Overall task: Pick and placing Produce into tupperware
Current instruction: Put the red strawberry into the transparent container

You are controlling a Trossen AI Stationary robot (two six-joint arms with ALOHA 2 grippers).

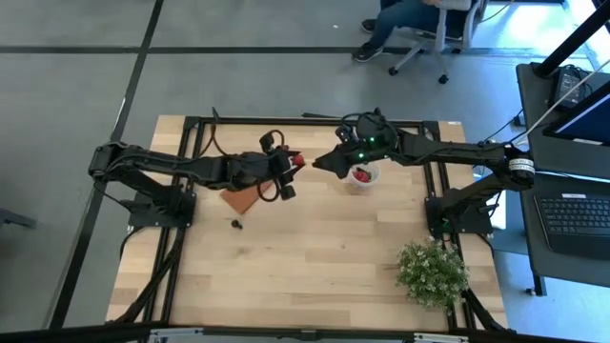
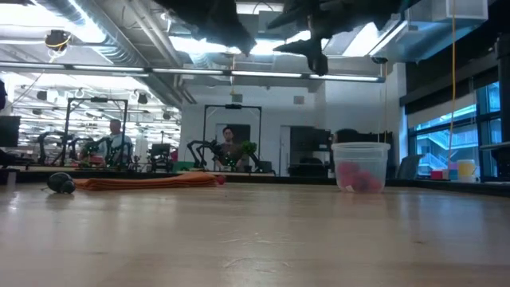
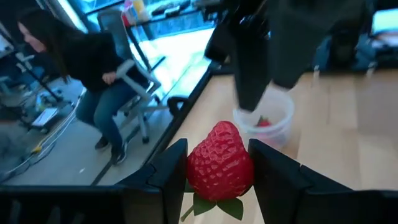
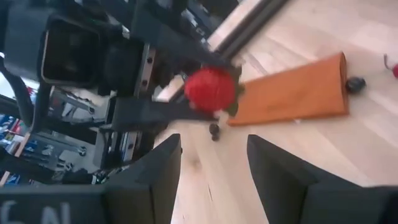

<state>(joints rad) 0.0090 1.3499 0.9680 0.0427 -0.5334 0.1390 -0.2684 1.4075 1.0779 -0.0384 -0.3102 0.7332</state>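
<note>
My left gripper (image 3: 219, 186) is shut on a red strawberry (image 3: 219, 163) with green leaves, raised above the table just left of the tupperware (image 1: 360, 177). In the high view the strawberry (image 1: 297, 160) shows at the fingertips. The tupperware, a small translucent cup (image 2: 361, 166), stands on its base and has red berries inside. My right gripper (image 4: 211, 165) is open and empty, raised beside the cup and facing the left gripper (image 4: 186, 106). A dark berry (image 1: 236, 224) lies on the table. My left gripper pinches the strawberry's sides (image 3: 193, 168) between its two fingers (image 3: 171, 180). The fingers come level from the table's left. The green top (image 3: 214, 205) points down toward the table and the tip points up. The strawberry is lifted clear of the table.
A flat orange-brown block (image 1: 242, 198) lies under the left arm, with dark berries (image 4: 356, 83) near it. A bushy green plant (image 1: 434, 272) stands at the table's near right corner. A person sits on an office chair (image 3: 93, 68) beyond the far edge. Bare wood (image 1: 315, 267) lies toward the near edge.
</note>
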